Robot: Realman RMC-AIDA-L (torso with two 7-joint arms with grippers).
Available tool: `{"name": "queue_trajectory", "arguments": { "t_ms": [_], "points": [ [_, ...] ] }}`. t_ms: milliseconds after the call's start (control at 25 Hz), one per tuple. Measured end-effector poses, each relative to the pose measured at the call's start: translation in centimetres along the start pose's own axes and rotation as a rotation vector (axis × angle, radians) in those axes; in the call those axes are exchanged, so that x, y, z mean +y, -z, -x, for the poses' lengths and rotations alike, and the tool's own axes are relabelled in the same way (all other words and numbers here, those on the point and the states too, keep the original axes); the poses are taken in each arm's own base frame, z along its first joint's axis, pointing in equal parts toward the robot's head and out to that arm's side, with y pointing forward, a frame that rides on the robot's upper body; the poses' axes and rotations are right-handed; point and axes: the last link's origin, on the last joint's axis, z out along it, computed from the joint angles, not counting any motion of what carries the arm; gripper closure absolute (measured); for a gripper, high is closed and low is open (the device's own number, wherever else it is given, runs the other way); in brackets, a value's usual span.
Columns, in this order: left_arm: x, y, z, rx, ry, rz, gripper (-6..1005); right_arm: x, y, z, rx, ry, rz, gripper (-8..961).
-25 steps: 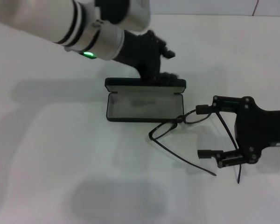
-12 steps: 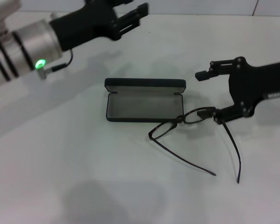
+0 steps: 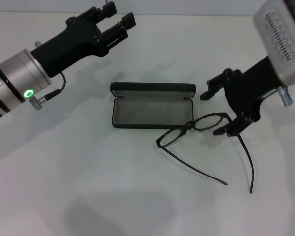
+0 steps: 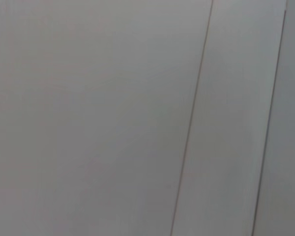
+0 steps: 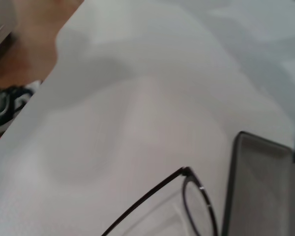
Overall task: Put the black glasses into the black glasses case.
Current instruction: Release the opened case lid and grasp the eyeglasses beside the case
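The black glasses (image 3: 188, 126) lie unfolded on the white table, temple arms stretching toward the near edge. Just behind them the black glasses case (image 3: 147, 112) stands open, grey lining up, nothing inside. My right gripper (image 3: 215, 112) is open and hovers over the right lens, one finger behind the frame and one beside its hinge. High at the far left, my left gripper (image 3: 114, 18) is open and away from the case. The right wrist view shows one lens of the glasses (image 5: 187, 172) and an end of the case (image 5: 260, 191). The left wrist view shows only a plain grey surface.
The white table (image 3: 88, 172) spreads wide around the case and glasses. In the right wrist view the table edge (image 5: 49, 64) drops off to a wooden floor with a dark object lying on it.
My left arm lifted off the case's back edge and swung up to the far left. My right gripper turned and moved in over the right lens. Glasses and case stayed put.
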Motion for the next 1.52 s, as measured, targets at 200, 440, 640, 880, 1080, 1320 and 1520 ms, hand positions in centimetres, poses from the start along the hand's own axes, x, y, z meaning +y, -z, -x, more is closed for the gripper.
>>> {"name": "queue_trajectory", "arguments": {
  "t_ms": [200,440,640,880,1080,1320,1520],
  "points": [
    [-0.1,0.3,0.3,0.021,0.033,-0.028,327,0.1,-1.4,1.2,0.044,0.072,0.047,144],
    [-0.2,0.3,0.3,0.021,0.034,-0.033,249,0.1,-3.1,1.5,0.093,0.117,0.07,238],
    [-0.1,0.1,0.3,0.02,0.036,-0.029,188,0.2,-4.0,1.5,0.112,0.13,0.071,244],
    [0.3,-0.4,0.5,0.003,0.028,0.003,190,-0.1,-4.5,1.2,0.114,0.125,0.045,318],
    [0.5,-0.8,0.4,0.002,0.018,0.014,190,0.1,-5.3,1.1,0.109,0.123,0.04,417],
    [0.6,-0.9,0.4,0.003,0.003,0.019,192,0.3,-5.7,0.6,0.089,0.104,0.009,621],
    [0.7,-1.1,0.4,0.004,0.0,0.023,197,0.4,-5.7,0.6,0.08,0.107,0.003,654]
  ]
}}
